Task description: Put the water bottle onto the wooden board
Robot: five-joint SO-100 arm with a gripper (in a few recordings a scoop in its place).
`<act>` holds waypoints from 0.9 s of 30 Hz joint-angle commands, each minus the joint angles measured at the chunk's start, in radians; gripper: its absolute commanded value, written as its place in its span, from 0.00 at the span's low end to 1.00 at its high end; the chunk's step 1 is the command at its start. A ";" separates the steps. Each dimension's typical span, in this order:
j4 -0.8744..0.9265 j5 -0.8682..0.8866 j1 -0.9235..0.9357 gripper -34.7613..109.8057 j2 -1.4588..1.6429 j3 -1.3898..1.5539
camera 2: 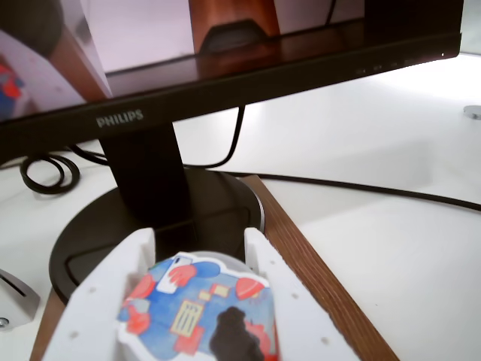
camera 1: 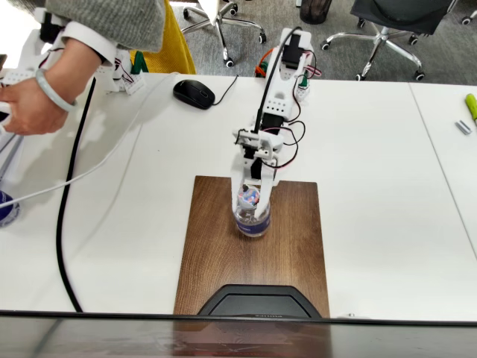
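- Fixed view: gripper [camera 1: 252, 203] clamped on water bottle [camera 1: 252, 216], bottle upright above wooden board [camera 1: 223, 253], mid-board. Board flat on white desk [camera 1: 373, 186]; mouse [camera 1: 194, 93] behind.
- Wrist view: fingers [camera 2: 289, 301] flank the printed cap [camera 2: 199, 312] on both sides; monitor stand [camera 2: 150, 218] sits on the board's edge [camera 2: 323, 278] ahead.

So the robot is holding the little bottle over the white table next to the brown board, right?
Not quite. The jaws do hold the water bottle, but it is over the wooden board itself, not over the white table beside it. The fixed view shows wood on every side of the bottle.
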 commanded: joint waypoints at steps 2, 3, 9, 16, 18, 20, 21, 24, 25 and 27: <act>-0.117 0.008 -0.011 0.24 0.114 0.041; -0.124 0.006 -0.011 0.24 0.117 0.054; -0.199 0.002 -0.012 0.24 0.115 0.129; -0.262 -0.006 -0.015 0.24 0.103 0.186; -0.287 -0.008 -0.018 0.24 0.098 0.206; -0.304 -0.008 -0.020 0.24 0.092 0.222; -0.313 -0.011 -0.020 0.24 0.089 0.229; -0.333 -0.017 -0.020 0.24 0.074 0.238; -0.334 -0.021 -0.020 0.24 0.071 0.241; -0.337 -0.025 -0.018 0.24 0.063 0.241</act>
